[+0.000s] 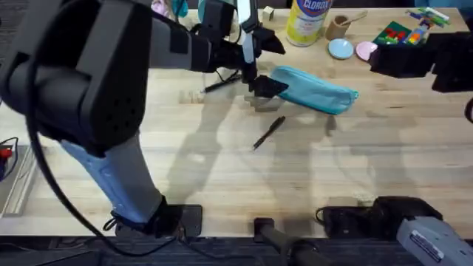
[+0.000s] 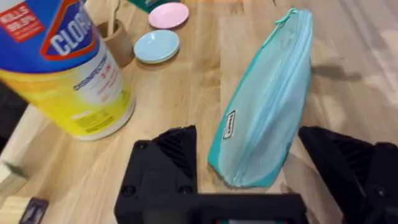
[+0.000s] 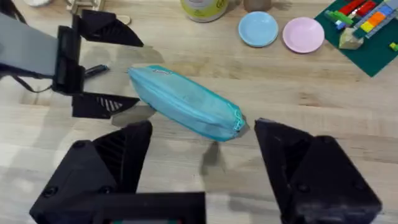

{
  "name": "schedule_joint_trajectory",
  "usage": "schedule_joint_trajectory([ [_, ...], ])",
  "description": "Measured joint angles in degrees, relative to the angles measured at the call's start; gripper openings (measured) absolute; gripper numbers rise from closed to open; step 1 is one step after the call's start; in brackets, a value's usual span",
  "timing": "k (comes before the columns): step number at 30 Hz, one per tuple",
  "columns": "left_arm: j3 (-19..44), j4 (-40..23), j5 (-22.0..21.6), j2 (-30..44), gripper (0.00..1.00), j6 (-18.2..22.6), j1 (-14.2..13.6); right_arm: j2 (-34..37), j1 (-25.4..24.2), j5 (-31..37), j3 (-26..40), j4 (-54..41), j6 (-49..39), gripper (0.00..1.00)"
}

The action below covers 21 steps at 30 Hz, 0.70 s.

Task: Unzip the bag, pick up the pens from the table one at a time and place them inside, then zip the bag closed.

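Overhead, the left gripper (image 1: pixel 259 63) hangs spread wide at the turquoise pencil pouch's (image 1: pixel 316 89) near end, gripping nothing, the right gripper (image 3: pixel 202 134) gapes empty above the wooden table (image 1: pixel 369 162), one black pen (image 1: pixel 269 133) just beside the pouch.

Wooden table (image 1: pixel 355 170) — pouch (image 1: pixel 314 89), pen (image 1: pixel 269 133)

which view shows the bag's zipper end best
The right wrist view: the whole bag lies in sight, and its zipper end points to the right. The left wrist view shows the bag lengthwise, its label end nearest. Overhead, the bag is small, partly hidden by the left gripper.
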Motion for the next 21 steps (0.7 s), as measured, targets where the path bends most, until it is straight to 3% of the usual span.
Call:
schedule_joint_trajectory([
  [9, 0.0, 0.14, 0.86, 2.78, 0.993, -0.5, -2.17, 0.0, 0.0, 0.0, 0.0, -0.01, 0.0, 0.996],
  [21, 0.0, 0.16, 3.87, 2.78, 0.987, -0.75, -0.44, 0.0, 0.0, 0.0, 0.0, -0.01, 0.0, 0.996],
])
